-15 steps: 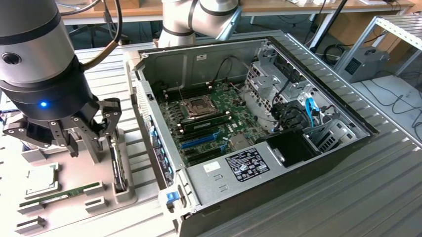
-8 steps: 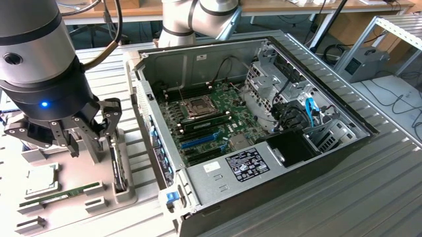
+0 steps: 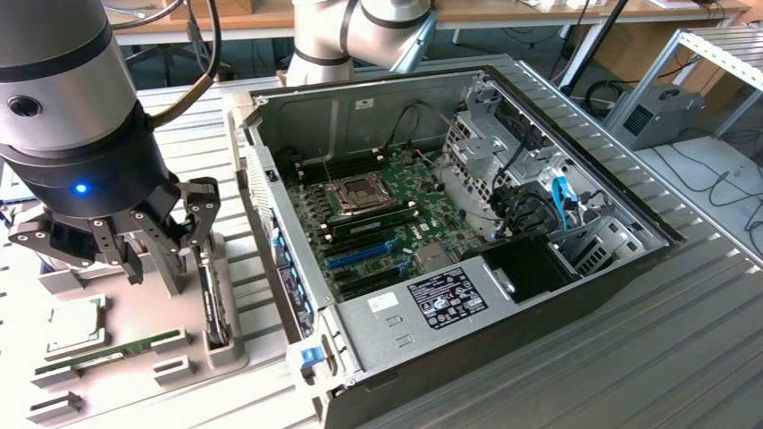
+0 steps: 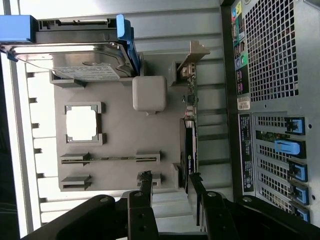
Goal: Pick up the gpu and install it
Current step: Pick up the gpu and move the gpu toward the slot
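Note:
The gpu (image 4: 190,137) is a slim black card standing on edge in a slot of the grey parts holder (image 4: 120,130), its silvery bracket (image 4: 192,55) at the far end. In the exterior view the gpu (image 3: 213,304) sits at the holder's edge next to the open computer case (image 3: 477,268). My gripper (image 3: 153,268) hovers above the holder, open and holding nothing. In the wrist view the gripper (image 4: 170,192) is offset to the side of the card, with one fingertip (image 4: 196,187) roughly in line with the card's near end.
The holder also carries a hard drive in a blue caddy (image 4: 75,60), a CPU (image 4: 82,122) and a green RAM stick (image 3: 113,351). Inside the case lie the motherboard (image 3: 381,206) and a power supply (image 3: 430,299). Blue slot latches (image 4: 287,147) line the case's rear.

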Tool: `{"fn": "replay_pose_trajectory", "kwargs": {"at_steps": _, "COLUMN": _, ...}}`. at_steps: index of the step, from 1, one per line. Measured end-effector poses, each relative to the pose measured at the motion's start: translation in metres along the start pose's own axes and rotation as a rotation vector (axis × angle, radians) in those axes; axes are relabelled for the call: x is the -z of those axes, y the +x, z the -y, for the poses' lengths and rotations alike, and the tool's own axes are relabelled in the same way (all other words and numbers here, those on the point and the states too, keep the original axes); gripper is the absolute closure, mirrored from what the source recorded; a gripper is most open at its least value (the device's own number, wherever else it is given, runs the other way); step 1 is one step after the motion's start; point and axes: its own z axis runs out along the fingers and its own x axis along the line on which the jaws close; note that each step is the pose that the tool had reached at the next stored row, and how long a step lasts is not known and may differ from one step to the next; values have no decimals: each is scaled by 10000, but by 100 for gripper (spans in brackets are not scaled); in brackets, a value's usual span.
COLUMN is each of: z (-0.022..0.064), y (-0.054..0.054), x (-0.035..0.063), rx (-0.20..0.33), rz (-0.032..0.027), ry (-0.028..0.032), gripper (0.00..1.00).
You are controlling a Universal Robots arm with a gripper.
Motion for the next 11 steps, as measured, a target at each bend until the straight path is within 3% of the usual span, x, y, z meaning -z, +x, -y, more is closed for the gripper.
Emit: {"fn": "replay_pose_trajectory", "kwargs": {"at_steps": 11, "z": -15, "y": 2, "x": -14, "rx": 1, "rz": 4, "ry": 53, "gripper": 58}}
